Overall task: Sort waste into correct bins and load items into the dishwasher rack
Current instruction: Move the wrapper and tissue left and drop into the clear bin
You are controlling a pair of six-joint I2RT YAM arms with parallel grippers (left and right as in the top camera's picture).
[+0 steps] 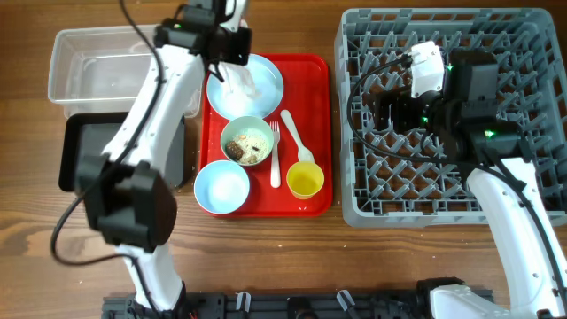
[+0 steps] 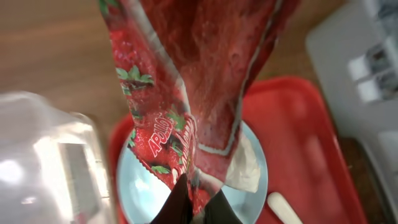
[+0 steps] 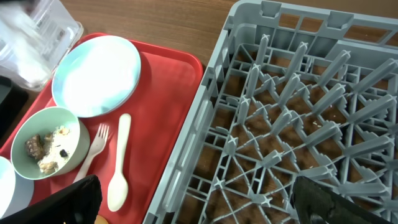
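Left wrist view, left gripper [image 2: 198, 208] pinching red wrapper [image 2: 205, 74], white lettering unclear, right gripper [image 3: 196, 190] spread.

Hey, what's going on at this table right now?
The left gripper pinches the red wrapper, holding it over the plate on the red tray. The right gripper hangs open and empty over the rack. Bowls, cup, fork and spoon sit on the tray; no dishes show in the rack.

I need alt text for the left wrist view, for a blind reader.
The left gripper pinches a red crinkled wrapper, which fills the view in front of a light blue plate on the red tray. The clear tub is at left.
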